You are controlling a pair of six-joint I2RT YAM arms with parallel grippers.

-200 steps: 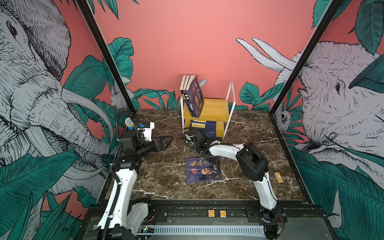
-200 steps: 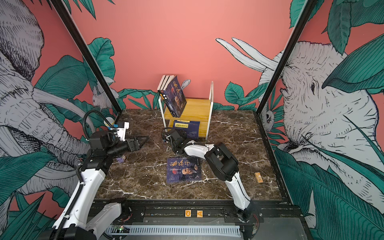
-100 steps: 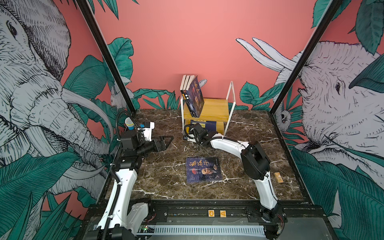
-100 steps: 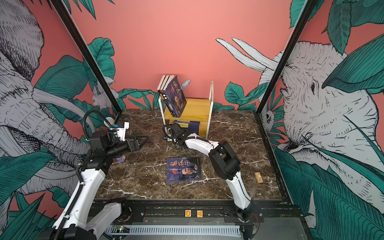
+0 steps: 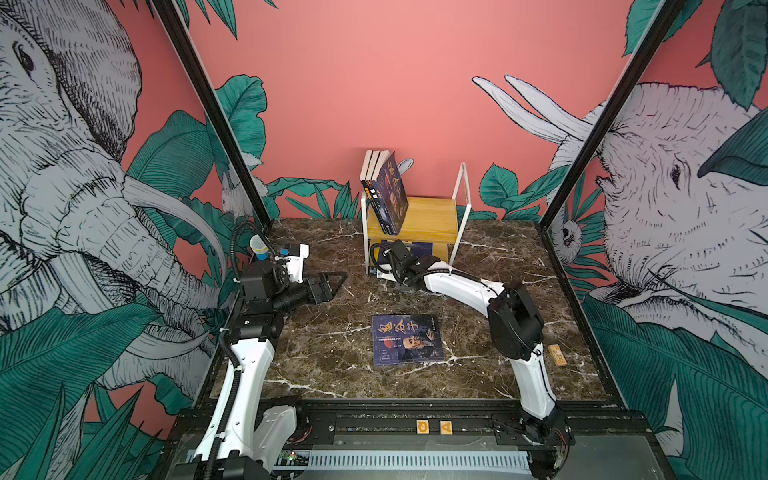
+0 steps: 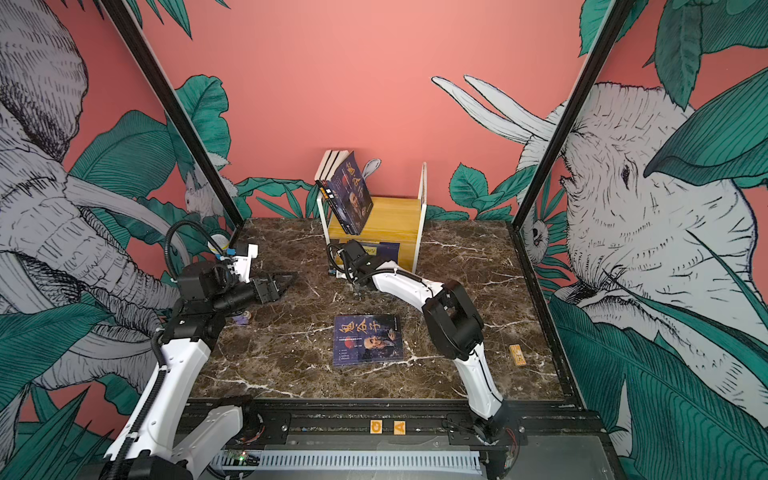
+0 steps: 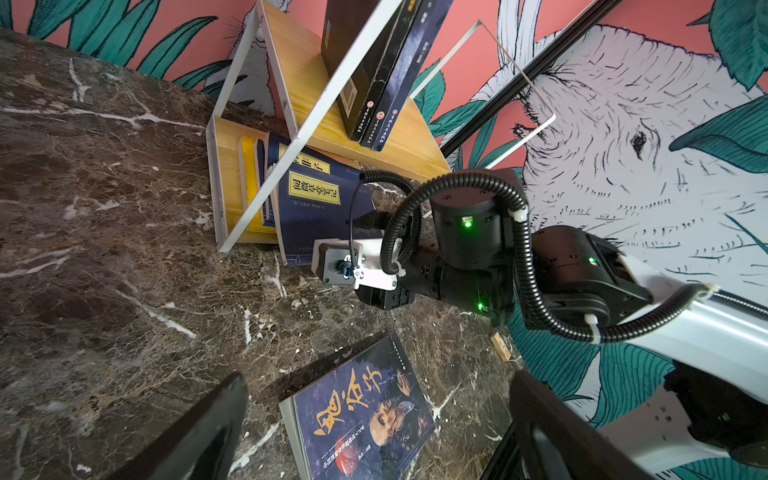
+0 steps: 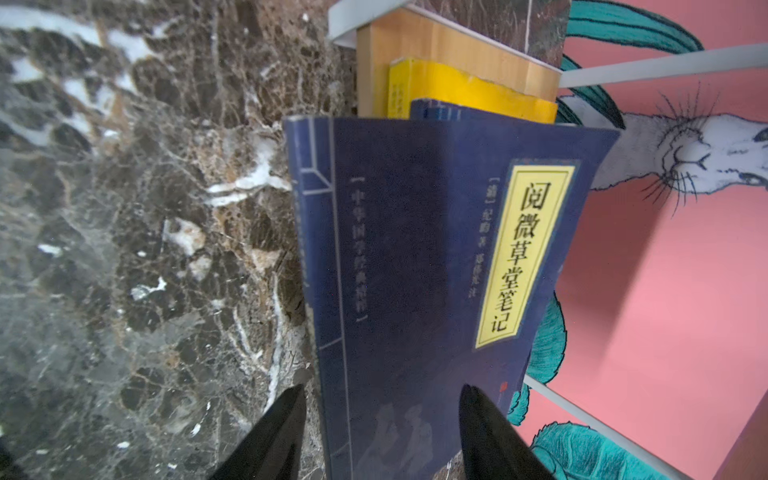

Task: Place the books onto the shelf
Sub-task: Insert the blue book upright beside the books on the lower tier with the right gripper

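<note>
In both top views the shelf (image 5: 432, 216) (image 6: 395, 216) is seen at the back of the tabletop (image 5: 332, 353). Three books (image 5: 388, 195) are propped on its upper board, tilted against the left side of the white frame. A navy portrait book (image 5: 407, 338) (image 6: 368, 338) is seen lying flat and face up, well apart from the shelf. Only a strip of navy under the upper board is shown there, and the fingers of the right arm are hidden by its own wrist.

The lower tier is shown more fully in the left wrist view. A yellow book (image 7: 249, 178) lies at the bottom, with a second labelled navy book (image 7: 303, 164) on it. A navy book with a yellow label (image 7: 311, 208) lies uppermost and juts past the frame over the tabletop.

The right wrist view shows the right gripper (image 8: 382, 390). Its jaws are parted about halfway at the near end of that labelled book (image 8: 415, 249), with one finger beside the spine and one in front of the cover. No clamping is seen, and whether the cover is touched cannot be told.

The left gripper (image 5: 338, 279) (image 7: 379, 376) is held fully spread and empty above the tabletop on the left, pointed toward the portrait book (image 7: 361, 419).
</note>
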